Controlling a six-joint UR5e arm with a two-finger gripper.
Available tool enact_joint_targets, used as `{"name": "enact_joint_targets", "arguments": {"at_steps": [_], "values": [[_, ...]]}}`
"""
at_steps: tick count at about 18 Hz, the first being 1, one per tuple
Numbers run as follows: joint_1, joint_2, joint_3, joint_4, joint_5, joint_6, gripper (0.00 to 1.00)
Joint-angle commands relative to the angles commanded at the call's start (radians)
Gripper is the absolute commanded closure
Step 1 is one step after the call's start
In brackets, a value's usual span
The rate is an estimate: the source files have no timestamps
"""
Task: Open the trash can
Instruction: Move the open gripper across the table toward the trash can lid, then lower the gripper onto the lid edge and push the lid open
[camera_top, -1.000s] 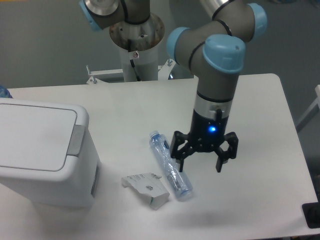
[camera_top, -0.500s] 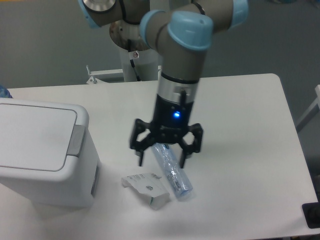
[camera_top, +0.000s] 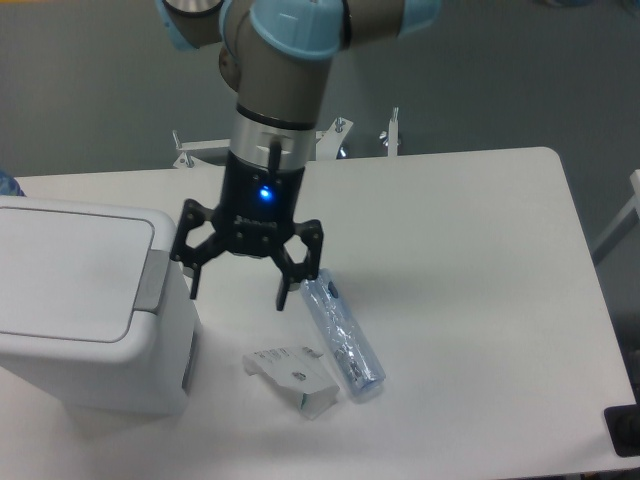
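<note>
The trash can (camera_top: 85, 310) is a large white box-shaped bin at the left of the table, with its flat lid down and a grey push tab (camera_top: 152, 280) on its right edge. My gripper (camera_top: 238, 298) hangs open and empty above the table, just right of the bin. Its left finger (camera_top: 192, 285) is close beside the grey tab; I cannot tell if it touches.
A clear plastic bottle (camera_top: 342, 338) lies on the table right of the gripper. A small white-grey carton (camera_top: 295, 377) lies in front, below the gripper. The arm's base column (camera_top: 270, 140) stands at the table's back edge.
My gripper has swept left across the table, from right of the bottle to just beside the trash can. It stayed open. The bottle, carton and bin have not moved.
</note>
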Motion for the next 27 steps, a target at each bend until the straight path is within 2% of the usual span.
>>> {"name": "enact_joint_targets", "arguments": {"at_steps": [8, 27], "values": [[-0.017, -0.015, -0.02, 0.002, 0.008, 0.005, 0.0], [-0.025, -0.012, -0.038, 0.003, 0.006, 0.002, 0.0]]}}
